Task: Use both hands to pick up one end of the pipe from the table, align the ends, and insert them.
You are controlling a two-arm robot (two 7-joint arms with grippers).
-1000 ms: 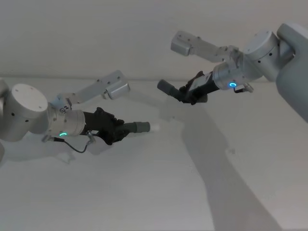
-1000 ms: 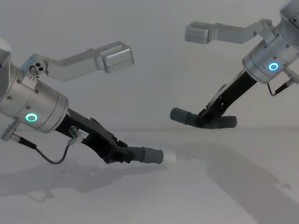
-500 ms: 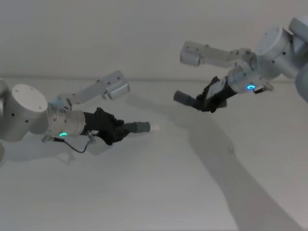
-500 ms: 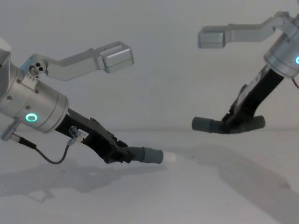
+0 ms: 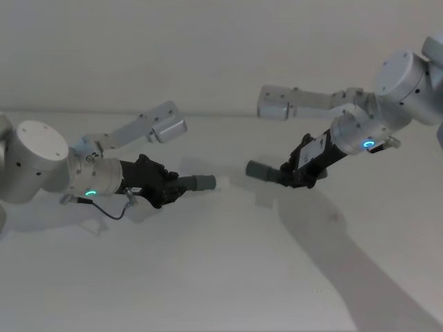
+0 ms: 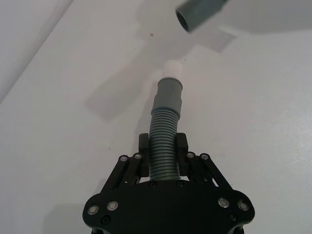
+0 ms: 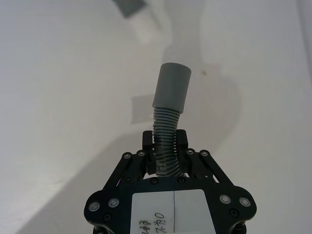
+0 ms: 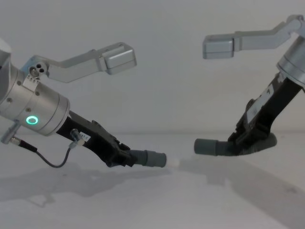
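Left of centre in the head view: left gripper (image 5: 168, 187) pinching white-tipped hose (image 5: 197, 183). Right of centre: right gripper (image 5: 299, 176) clamped on socket hose (image 5: 264, 170). Open gap between ends above bare table (image 5: 208, 277), unobstructed.

Matt white table (image 5: 208, 277), ribbed grey plastic pipe (image 6: 165, 141) (smooth cuff), matt black end effector (image 6: 163, 163).
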